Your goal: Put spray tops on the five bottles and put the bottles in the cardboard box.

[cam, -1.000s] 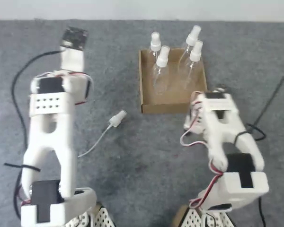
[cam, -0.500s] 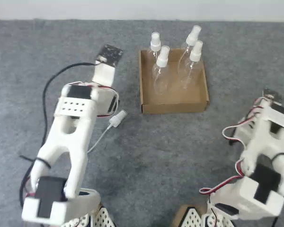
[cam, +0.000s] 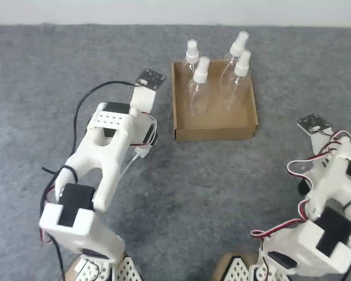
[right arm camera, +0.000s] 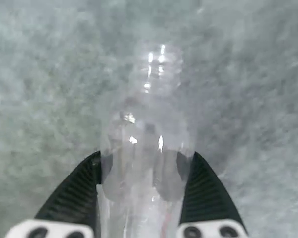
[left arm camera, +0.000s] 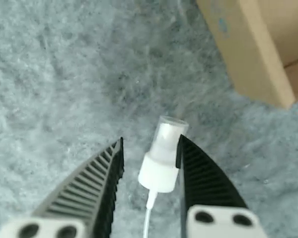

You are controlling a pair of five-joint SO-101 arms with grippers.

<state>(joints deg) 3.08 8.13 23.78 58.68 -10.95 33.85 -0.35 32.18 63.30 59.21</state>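
A white spray top with a thin tube lies on the grey carpet. My left gripper is open, one finger on each side of it. In the high view the spray top peeks out under the left arm, just left of the cardboard box. A clear bottle with a bare threaded neck sits in my right gripper, which is shut on its body. The right arm stands at the right edge of the table. Several bottles with spray tops stand in the box.
The box's corner is close beyond the spray top in the left wrist view. A black cable loops beside the left arm. Open grey carpet lies between the two arms.
The left arm has swung right and come down over the spray top. The right arm has swung from the box's front right corner out to the right edge.
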